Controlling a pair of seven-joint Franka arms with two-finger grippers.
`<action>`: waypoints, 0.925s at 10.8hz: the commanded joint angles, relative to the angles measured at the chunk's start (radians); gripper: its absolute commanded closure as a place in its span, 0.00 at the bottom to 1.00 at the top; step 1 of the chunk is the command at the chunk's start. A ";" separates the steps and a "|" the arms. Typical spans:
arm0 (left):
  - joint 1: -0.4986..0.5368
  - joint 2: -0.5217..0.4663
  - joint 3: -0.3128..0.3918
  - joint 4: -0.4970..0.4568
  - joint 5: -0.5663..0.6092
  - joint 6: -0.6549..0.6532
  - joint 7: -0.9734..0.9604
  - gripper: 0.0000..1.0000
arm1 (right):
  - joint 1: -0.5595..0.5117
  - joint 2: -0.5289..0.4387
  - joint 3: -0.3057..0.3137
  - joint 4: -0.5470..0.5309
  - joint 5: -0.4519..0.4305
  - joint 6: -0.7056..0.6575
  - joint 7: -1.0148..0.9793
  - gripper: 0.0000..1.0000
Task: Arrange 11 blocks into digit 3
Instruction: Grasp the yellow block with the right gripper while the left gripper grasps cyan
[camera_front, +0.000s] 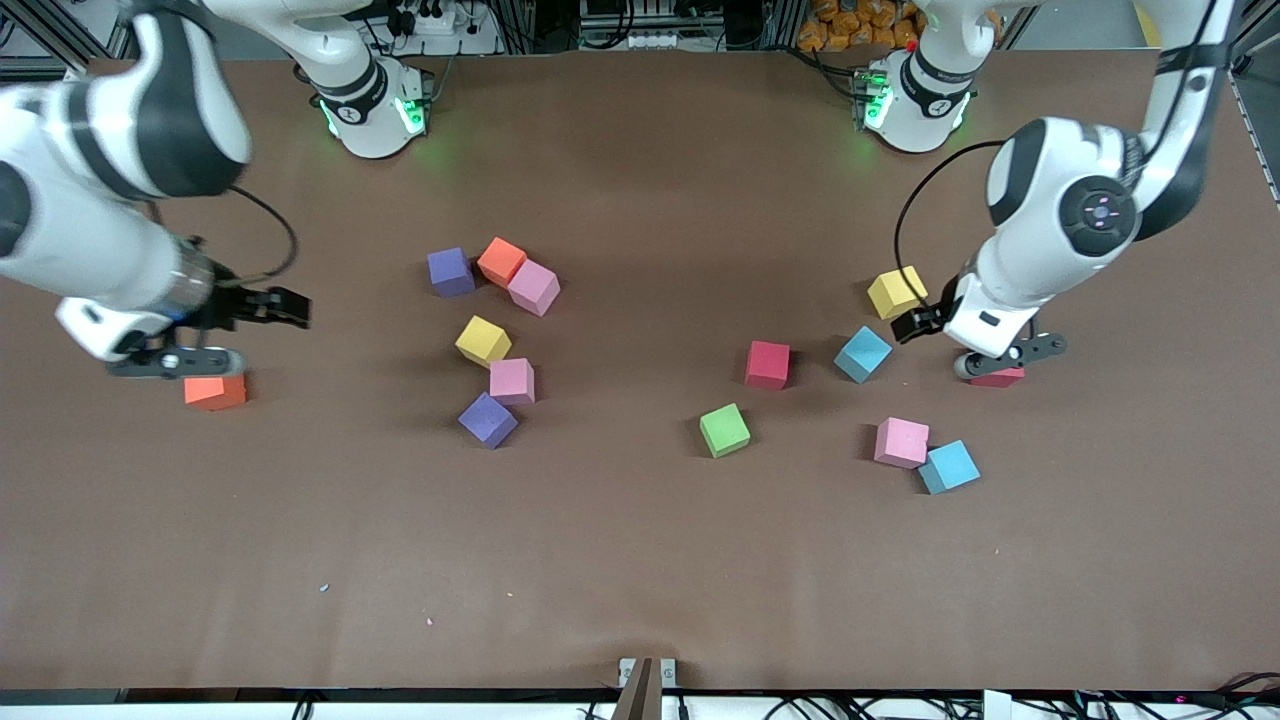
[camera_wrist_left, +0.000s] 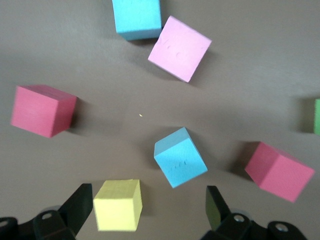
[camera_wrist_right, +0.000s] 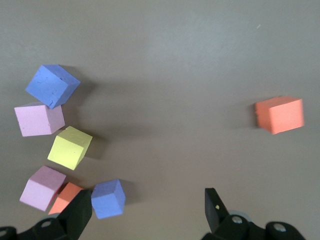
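A robotics lab: two arms at a brown table, cable clutter.

A brown table is spreading across the whole front view, its matte surface showing a few tiny pale specks lying near the edge closest to the front camera. A small metal bracket is sitting at the middle of that edge. Black cables are running along below it. Orange items are piling up above the table's top edge, near the left arm's end.

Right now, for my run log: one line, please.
blocks: scattered, no digit | left gripper: open, above blocks | right gripper: open, above table
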 joint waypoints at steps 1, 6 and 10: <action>0.006 0.032 -0.005 -0.062 -0.025 0.101 -0.092 0.00 | 0.086 -0.037 -0.006 -0.158 0.010 0.132 0.203 0.00; -0.009 0.161 -0.005 -0.071 -0.023 0.253 -0.267 0.00 | 0.183 -0.005 -0.006 -0.379 0.011 0.517 0.459 0.00; -0.025 0.201 -0.005 -0.095 -0.014 0.304 -0.319 0.00 | 0.266 0.081 -0.005 -0.418 0.037 0.663 0.732 0.00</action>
